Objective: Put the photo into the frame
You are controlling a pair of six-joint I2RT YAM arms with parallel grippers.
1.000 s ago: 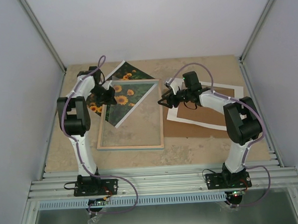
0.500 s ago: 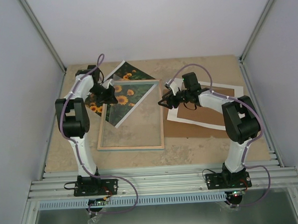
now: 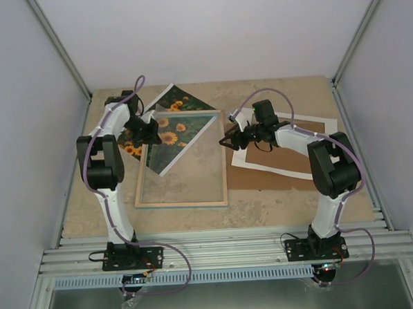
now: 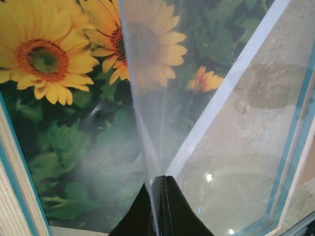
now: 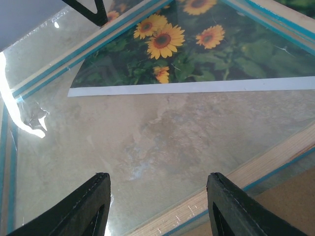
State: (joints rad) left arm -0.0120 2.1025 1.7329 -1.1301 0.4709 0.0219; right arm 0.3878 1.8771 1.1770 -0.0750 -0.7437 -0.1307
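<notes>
Black left end effector (image 4: 158, 184) is clenched on the edge of the clear sheet above the photo (image 3: 167, 132), which lies skewed, partly under the frame (image 3: 185, 203) and partly out past its far-left corner. The right end effector (image 3: 226, 141) hangs released over the right rail. The seating step is still to come: square the print and lay it flat

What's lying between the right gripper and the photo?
Only the frame: its wooden rail, then bare clear pane, up to the photo. The right wrist view shows it, past the right gripper.
</notes>
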